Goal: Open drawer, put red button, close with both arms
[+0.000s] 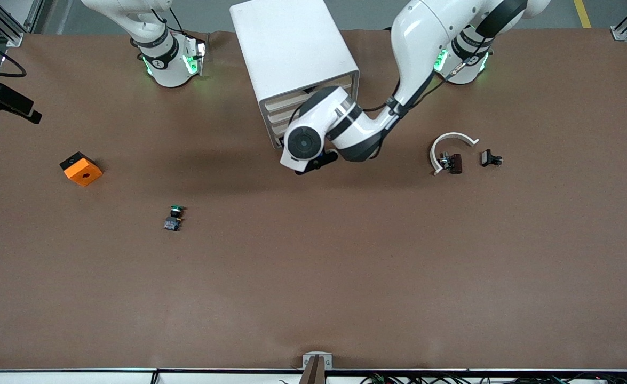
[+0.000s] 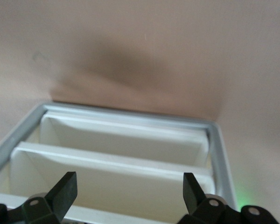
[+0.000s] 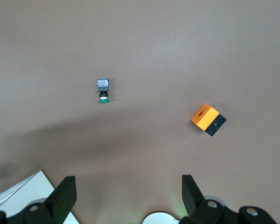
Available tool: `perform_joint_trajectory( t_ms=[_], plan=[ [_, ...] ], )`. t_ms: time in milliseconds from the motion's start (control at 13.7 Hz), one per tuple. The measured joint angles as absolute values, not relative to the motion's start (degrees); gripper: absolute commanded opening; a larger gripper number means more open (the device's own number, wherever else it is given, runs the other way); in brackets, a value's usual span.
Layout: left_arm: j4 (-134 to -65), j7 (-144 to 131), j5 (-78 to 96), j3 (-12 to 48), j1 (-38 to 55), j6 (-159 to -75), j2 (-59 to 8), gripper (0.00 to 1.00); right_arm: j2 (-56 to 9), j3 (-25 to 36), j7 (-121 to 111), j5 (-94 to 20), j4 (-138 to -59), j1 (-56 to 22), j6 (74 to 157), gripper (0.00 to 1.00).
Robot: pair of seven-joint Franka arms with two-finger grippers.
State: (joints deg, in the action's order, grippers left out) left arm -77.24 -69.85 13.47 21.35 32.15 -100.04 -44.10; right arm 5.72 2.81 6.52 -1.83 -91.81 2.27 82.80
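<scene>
Green button (image 1: 173,218) nearest cam. Left gripper (image 2: 128,184) at cabinet (image 1: 292,53) front, wide apart, empty; red button (image 1: 453,163) toward cabinet's left-arm end. Right gripper (image 3: 126,196) waits high over table, agape, empty

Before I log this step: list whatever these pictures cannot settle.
- Front view: the dark part beside the white curved piece is too small to name.
- Front view: its own wrist hides the left hand at the cabinet.
- Front view: the left edge cuts off part of the right hand.
</scene>
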Motion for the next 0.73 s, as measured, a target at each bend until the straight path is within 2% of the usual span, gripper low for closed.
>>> perform_joint_trajectory(
  t_ms=[365,731],
  plan=[
    [-75.04,-69.67,8.35,21.28,25.46,-100.08,-43.16,1.0,7.51,3.23,6.52,-1.83,-94.26,2.01,83.81,1.0],
    [-74.33,-59.03,7.86,21.27,11.71,-96.38,-37.32,1.0,7.59,3.29,6.4,-1.79,-94.28,1.69,84.23,1.0]
  ],
)
